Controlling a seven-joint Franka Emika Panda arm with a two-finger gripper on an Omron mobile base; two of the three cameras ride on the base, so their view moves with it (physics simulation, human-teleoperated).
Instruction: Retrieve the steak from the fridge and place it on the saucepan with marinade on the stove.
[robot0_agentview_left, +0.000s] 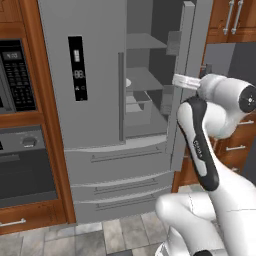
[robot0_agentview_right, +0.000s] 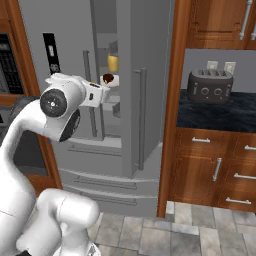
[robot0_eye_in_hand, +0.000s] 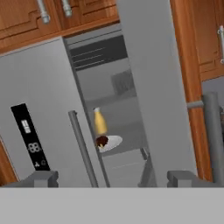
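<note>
Ahead, the steak (robot0_eye_in_hand: 101, 141) is seen at eleven o'clock from the empty, wide-apart claw (robot0_eye_in_hand: 111, 178), on a white plate (robot0_eye_in_hand: 111, 142) inside the fridge (robot0_eye_in_hand: 39, 87).

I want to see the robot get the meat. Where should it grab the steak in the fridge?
Probably across the sides of the steak, coming straight in through the open right door of the fridge. It is a small lump on a white plate, with the yellow bottle just behind, so the open end effector should stay in front.
</note>
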